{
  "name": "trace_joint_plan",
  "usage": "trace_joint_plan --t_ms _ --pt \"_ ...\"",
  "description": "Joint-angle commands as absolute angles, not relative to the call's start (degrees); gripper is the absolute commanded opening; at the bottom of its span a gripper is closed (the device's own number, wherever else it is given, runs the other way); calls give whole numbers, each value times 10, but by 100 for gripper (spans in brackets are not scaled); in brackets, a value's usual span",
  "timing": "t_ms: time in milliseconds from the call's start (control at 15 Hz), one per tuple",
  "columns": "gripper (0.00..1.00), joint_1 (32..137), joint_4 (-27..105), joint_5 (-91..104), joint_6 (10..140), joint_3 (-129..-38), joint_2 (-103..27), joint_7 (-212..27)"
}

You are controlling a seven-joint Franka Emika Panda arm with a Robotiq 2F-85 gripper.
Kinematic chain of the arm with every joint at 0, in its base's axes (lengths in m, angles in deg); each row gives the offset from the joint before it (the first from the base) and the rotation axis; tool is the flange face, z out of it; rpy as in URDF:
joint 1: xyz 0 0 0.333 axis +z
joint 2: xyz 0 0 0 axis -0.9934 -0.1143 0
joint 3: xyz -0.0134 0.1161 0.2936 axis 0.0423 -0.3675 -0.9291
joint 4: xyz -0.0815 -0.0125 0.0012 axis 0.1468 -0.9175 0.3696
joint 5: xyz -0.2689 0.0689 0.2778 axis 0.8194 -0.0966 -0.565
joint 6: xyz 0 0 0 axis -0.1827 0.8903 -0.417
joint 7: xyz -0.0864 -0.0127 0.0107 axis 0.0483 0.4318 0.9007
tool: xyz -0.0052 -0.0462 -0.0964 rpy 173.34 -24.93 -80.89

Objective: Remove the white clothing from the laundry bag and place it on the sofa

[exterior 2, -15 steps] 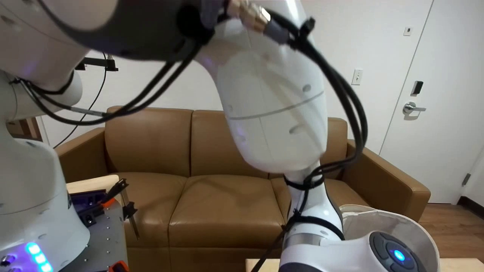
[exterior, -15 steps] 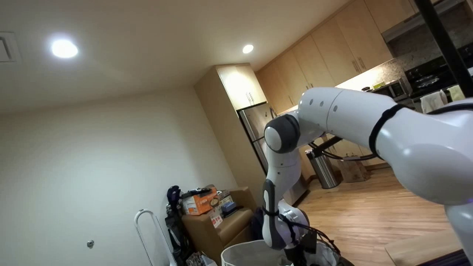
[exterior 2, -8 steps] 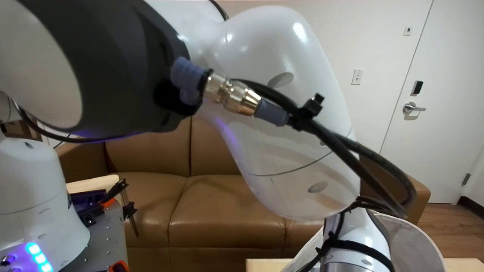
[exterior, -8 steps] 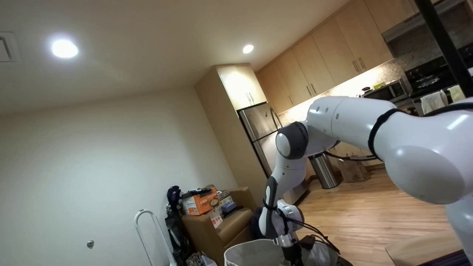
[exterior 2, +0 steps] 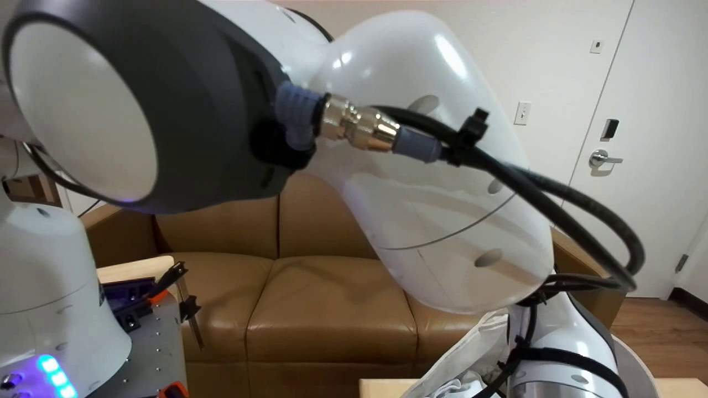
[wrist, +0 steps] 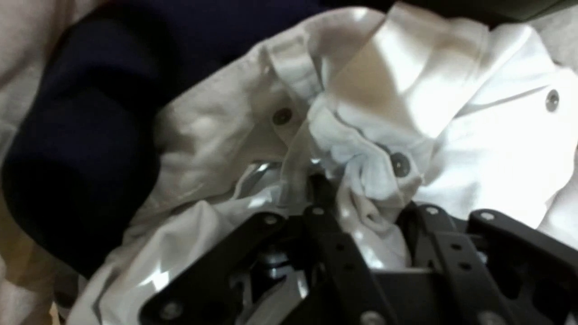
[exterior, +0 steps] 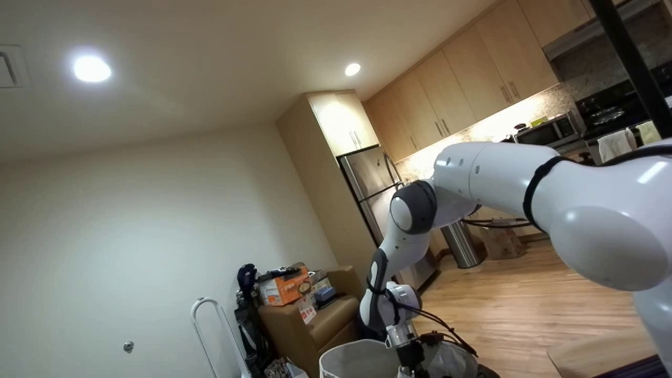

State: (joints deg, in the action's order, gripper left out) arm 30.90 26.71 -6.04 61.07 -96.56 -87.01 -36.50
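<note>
The white clothing (wrist: 280, 104), with dark buttons, lies crumpled across the wrist view. My gripper (wrist: 365, 203) is closing on a bunched fold of it, which rises between the two black fingers; the fingertips are partly buried in fabric. Pale and round-rimmed, the laundry bag (exterior: 362, 346) surrounds the lowered gripper in an exterior view, its lower part cut off by the frame. White cloth (exterior 2: 462, 384) shows inside the bag beside my wrist in an exterior view. Behind the arm stands the brown leather sofa (exterior 2: 332, 304), its seat partly covered by the arm.
Dark navy cloth (wrist: 90, 149) lies beside the white clothing in the bag. A light wooden surface (exterior 2: 381, 388) is by the bag. Boxes (exterior: 286, 286) are piled on brown furniture beyond it. A clamp (exterior 2: 185, 298) sits near the robot base.
The forearm has swung lower across the sofa view, and the wrist has shifted right there and tilted. White cloth at the bag's opening has come into sight beside the wrist.
</note>
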Motion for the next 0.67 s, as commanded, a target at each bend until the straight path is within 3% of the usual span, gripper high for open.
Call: trace_joint_plan --t_ms 0,600 --pt "10 314 224 -101 551 -968 -888 -361" --pt "11 336 286 -91 606 -974 -737 -371"
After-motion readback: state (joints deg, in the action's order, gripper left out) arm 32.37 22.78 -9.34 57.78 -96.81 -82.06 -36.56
